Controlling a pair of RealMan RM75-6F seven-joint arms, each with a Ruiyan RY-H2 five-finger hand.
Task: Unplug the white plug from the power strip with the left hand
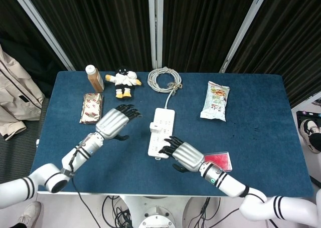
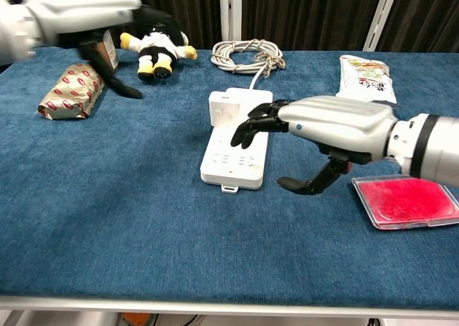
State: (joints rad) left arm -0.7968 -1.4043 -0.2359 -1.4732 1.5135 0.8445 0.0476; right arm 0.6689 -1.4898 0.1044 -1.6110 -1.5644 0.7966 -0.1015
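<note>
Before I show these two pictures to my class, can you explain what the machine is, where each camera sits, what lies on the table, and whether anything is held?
A two-armed robot with humanlike hands works at a blue table. The head view looks down from above; the chest view looks across from low in front. On the table: a power strip with a white plug in it, coiled cable, bottle, plush toy, two snack packets and a red case. The left hand and right hand hold nothing.
</note>
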